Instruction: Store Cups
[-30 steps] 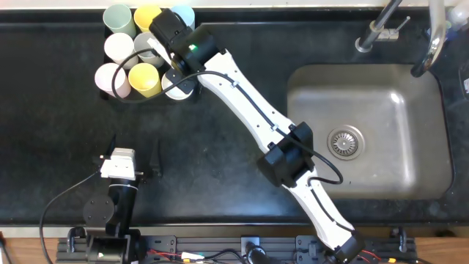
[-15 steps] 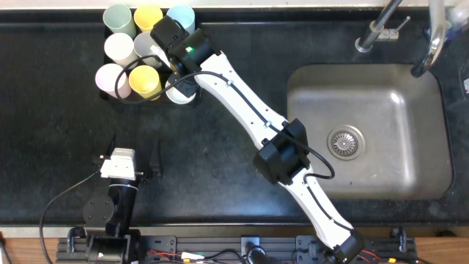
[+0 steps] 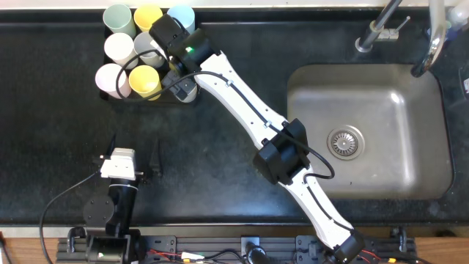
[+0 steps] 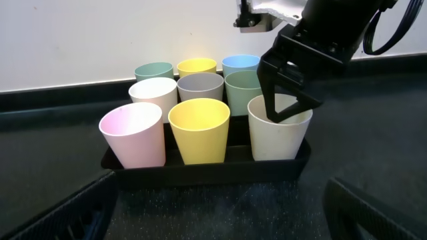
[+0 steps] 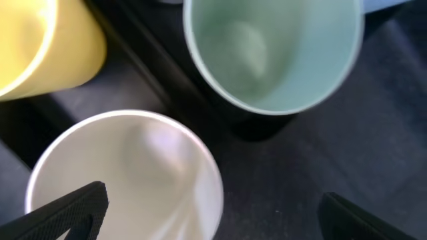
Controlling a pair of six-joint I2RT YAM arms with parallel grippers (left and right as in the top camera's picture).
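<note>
**A:** What's on the left?
**B:** Your left gripper sits low over the dark counter, fingers spread, holding nothing.
**A:** And the cups?
**B:** Nine cups stand upright in a black tray. Your right gripper hangs over the cream cup at the tray's near right corner, fingers apart, gripping nothing. The sink lies farther right.

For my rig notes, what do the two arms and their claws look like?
The right arm has white tube links with black joint housings, a green light near the wrist and a thin black cable looping alongside. The right claw is black and angular. The left arm is black with a white wrist block and a trailing cable. The left claw has slim black fingers.
</note>
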